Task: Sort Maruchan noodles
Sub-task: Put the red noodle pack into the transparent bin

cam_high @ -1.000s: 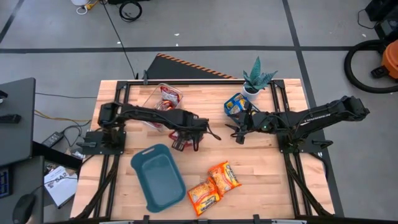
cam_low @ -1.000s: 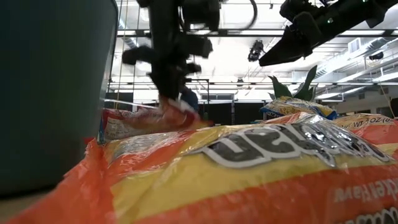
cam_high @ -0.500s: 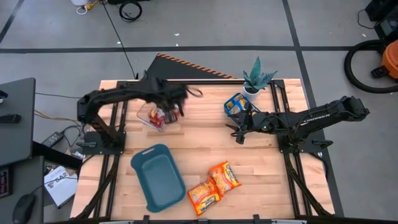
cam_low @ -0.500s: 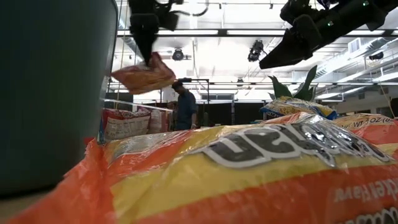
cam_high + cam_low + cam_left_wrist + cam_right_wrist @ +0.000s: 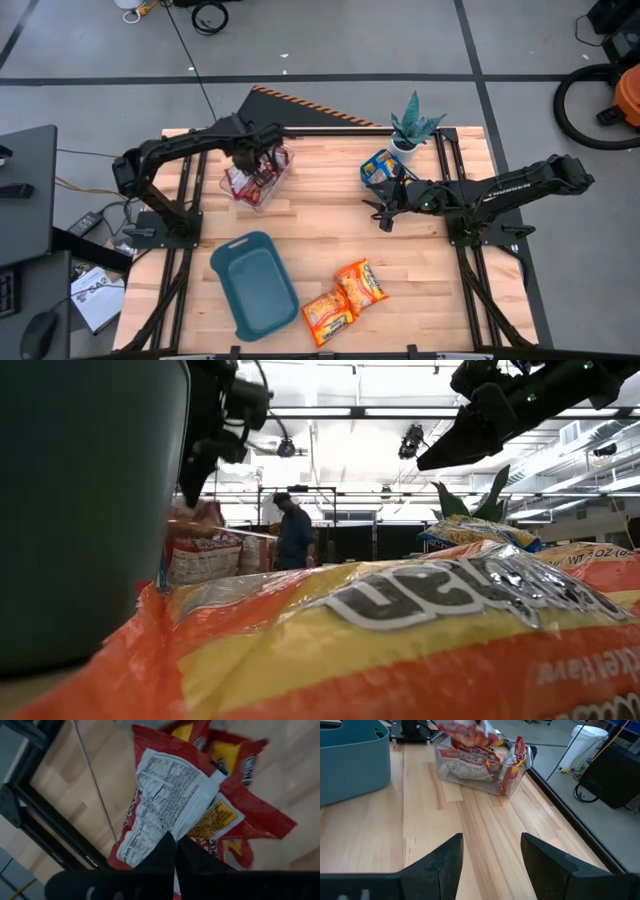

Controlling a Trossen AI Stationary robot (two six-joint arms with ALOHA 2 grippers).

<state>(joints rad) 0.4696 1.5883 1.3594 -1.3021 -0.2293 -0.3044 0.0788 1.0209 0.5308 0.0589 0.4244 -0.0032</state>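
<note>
My left gripper (image 5: 252, 160) is over the clear bin (image 5: 268, 192) at the table's far left, shut on a red noodle packet (image 5: 165, 800) whose white printed back faces the wrist camera. More red packets (image 5: 245, 810) lie in the bin below it. The right wrist view shows the bin (image 5: 520, 770) with the held packet (image 5: 465, 732) above its contents. Two orange packets (image 5: 345, 295) lie flat near the near edge, and blue-and-yellow packets (image 5: 378, 166) sit by the plant. My right gripper (image 5: 385, 214) hovers open right of centre, touching nothing. My left gripper pinches the red packet between its two shut fingers at one edge of the white back side (image 5: 172, 832). It comes from above, pointing down into the bin. The packet hangs tilted below the fingers, just above the packets in the bin; whether it touches them I cannot tell.
A teal tray (image 5: 255, 285) lies at the near left of centre. A potted plant (image 5: 413, 125) stands at the far edge. Bare wood (image 5: 330, 225) lies between the arms. A person (image 5: 293, 530) stands in the room beyond the table.
My left gripper, shut on a red packet, rose from the table's middle beside the teal tray, swung toward the far left, and came down over the clear bin. The packet went with it, lifted clear of the table.
</note>
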